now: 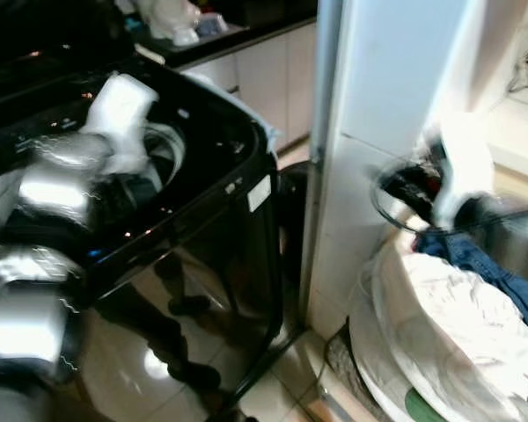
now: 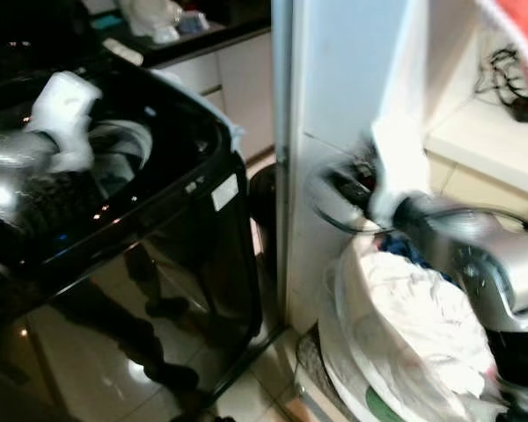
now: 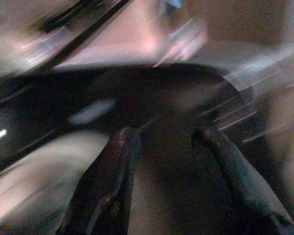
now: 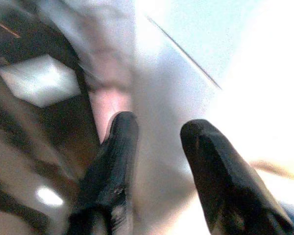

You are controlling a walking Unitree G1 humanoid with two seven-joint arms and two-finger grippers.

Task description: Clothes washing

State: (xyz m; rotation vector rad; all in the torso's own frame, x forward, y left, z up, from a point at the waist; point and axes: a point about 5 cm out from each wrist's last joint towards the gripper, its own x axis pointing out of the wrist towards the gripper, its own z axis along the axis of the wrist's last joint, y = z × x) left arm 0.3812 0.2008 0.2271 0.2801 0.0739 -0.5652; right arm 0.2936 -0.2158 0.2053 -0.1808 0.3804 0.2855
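Observation:
A black top-loading washing machine [image 1: 202, 220] stands on the left with its lid up and its tub [image 1: 163, 149] open. My left arm [image 1: 62, 176] reaches over the tub. In the left wrist view my left gripper [image 3: 164, 137] is open above the dark machine top, with nothing between its fingers. On the right a white laundry basket [image 1: 378, 343] holds white clothes [image 1: 458, 308] and blue jeans [image 1: 480, 259]. My right arm [image 2: 458, 233] hangs blurred above the basket. The right gripper [image 4: 160, 125] is open and empty, facing the white pillar and the washer's side.
A white pillar [image 1: 378, 88] stands between washer and basket, with a dark round bin [image 1: 290, 202] at its foot. A counter [image 1: 211, 40] with bags runs behind the washer. A shelf [image 2: 502, 88] with cables is at the far right. The floor is glossy tile.

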